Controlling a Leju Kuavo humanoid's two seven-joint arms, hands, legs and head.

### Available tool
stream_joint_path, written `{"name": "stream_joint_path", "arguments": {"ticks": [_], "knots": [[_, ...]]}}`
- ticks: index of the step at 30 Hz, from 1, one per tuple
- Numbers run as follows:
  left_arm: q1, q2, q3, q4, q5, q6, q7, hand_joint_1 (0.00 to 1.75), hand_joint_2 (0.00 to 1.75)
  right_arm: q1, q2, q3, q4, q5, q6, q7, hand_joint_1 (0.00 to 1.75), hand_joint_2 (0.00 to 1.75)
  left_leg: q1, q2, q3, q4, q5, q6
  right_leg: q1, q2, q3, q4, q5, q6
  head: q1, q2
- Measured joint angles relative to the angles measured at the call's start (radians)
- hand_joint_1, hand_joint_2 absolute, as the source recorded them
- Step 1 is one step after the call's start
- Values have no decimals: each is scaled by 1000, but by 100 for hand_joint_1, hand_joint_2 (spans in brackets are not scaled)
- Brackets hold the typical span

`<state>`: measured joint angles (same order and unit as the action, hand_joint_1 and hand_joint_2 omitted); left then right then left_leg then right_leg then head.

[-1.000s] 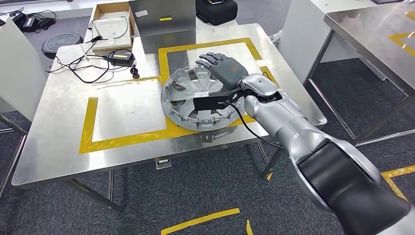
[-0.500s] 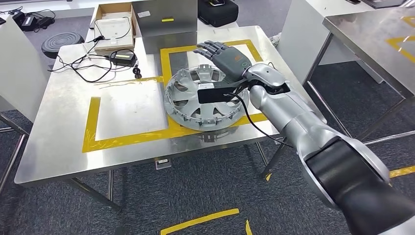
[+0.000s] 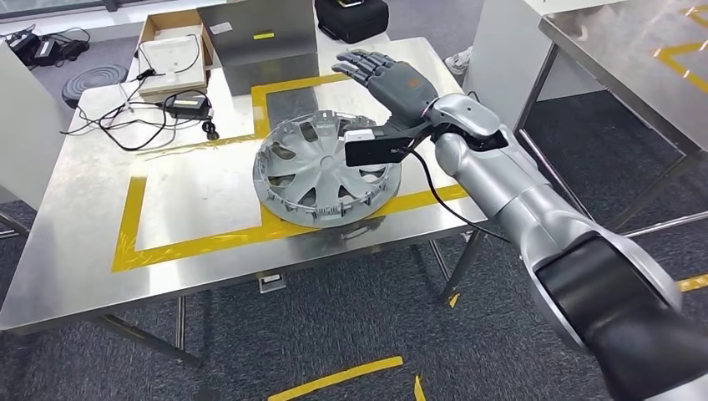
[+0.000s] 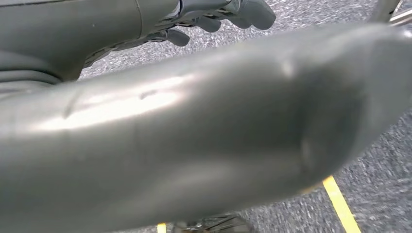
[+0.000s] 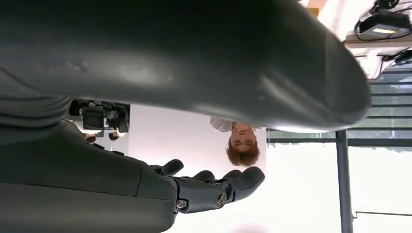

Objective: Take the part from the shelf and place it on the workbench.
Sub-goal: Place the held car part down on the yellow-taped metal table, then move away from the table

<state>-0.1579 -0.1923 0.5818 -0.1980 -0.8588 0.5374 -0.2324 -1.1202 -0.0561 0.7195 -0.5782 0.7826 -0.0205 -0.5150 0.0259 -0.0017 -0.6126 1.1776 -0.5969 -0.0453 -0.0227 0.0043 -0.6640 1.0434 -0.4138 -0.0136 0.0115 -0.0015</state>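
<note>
Hovering above the far right part of the desk (image 3: 75, 251), the right hand (image 3: 392, 79) is holding nothing, its fingers stretched out and apart. The wheel cover (image 3: 326, 171) is lying flat just beside it, near the desk's front edge, overlapping the yellow tape outline (image 3: 200, 238). The left hand (image 4: 214, 19) is curling loosely around nothing. No writing is readable.

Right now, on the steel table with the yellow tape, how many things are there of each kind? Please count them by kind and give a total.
Wheel cover: 1
Cardboard box: 1
Metal box: 1
Black power adapter with cables: 1
Total: 4
The open right robot hand hovers above the table and holds nothing, so it is not counted.
</note>
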Motion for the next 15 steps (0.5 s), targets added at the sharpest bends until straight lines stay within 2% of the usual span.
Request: {"name": "stream_joint_path", "arguments": {"ticks": [1, 2, 3, 4, 6, 8, 10, 12, 13, 14, 15], "knots": [[1, 0, 0, 0, 0, 0, -1, 0, 0, 5, -2, 0, -9, -2, 1, 0, 0, 0, -1, 0, -31, 67, -27, 0, 2, 0, 0, 0, 0, -2, 0, 0], [2, 0, 1, 0, 0, 1, -1, 0, 0, 11, -5, 0, -18, -5, 2, 0, 0, 0, -1, 0, -55, 118, -42, 2, 4, 0, -1, 0, 1, -4, 0, 0], [3, 0, 1, 0, 0, 1, -1, 0, 0, 16, -8, 0, -28, -7, 3, 0, 0, 0, -2, 0, -65, 138, -40, 4, 7, 0, -1, 0, 2, -5, 0, 0], [4, 0, 1, 1, 0, 1, -1, 0, 0, 20, -12, 0, -38, -9, 4, 0, 0, 0, -3, 0, -56, 119, -19, 8, 9, 0, -1, 1, 3, -6, 0, 0], [4, 1, 1, 1, 0, 1, -1, 0, 0, 23, -19, 0, -60, -14, 6, 0, 0, 0, -6, 0, 5, -6, 44, 18, 10, 0, -2, 2, 7, -3, 0, 0], [2, 2, 3, 1, 1, 2, -1, 0, 0, 22, -27, 0, -82, -20, 8, 0, 0, 0, -12, -1, 52, -109, 79, 26, 12, 1, -4, 2, 13, 7, 0, 0], [2, 2, 6, 1, 3, 3, -1, 0, 0, 22, -35, 0, -99, -23, 11, 0, 0, 0, -18, -3, 56, -129, 85, 32, 13, 1, -6, -2, 24, 22, 1, 0], [3, 1, 10, 1, 5, 5, -1, 0, 0, 22, -43, 0, -115, -27, 14, 0, 0, 0, -17, -3, 52, -133, 99, 44, 10, 1, -9, -5, 28, 36, 1, 0], [3, 2, 10, 1, 6, 6, -1, 0, 0, 22, -48, 0, -122, -29, 16, 0, 0, 0, -16, -2, 48, -136, 108, 52, 8, 1, -16, 8, 13, 41, 1, 0], [2, 2, 11, 1, 6, 7, -2, 0, 0, 22, -52, 0, -128, -30, 17, 0, 0, 0, -13, -1, 43, -139, 117, 58, 7, 1, -29, 40, -18, 46, 2, 0], [2, 2, 11, 1, 6, 8, -2, 0, 0, 22, -56, 0, -133, -30, 19, 0, 0, 0, -13, 0, 35, -140, 124, 63, 6, 0, -49, 95, -61, 50, 2, 0]]}}
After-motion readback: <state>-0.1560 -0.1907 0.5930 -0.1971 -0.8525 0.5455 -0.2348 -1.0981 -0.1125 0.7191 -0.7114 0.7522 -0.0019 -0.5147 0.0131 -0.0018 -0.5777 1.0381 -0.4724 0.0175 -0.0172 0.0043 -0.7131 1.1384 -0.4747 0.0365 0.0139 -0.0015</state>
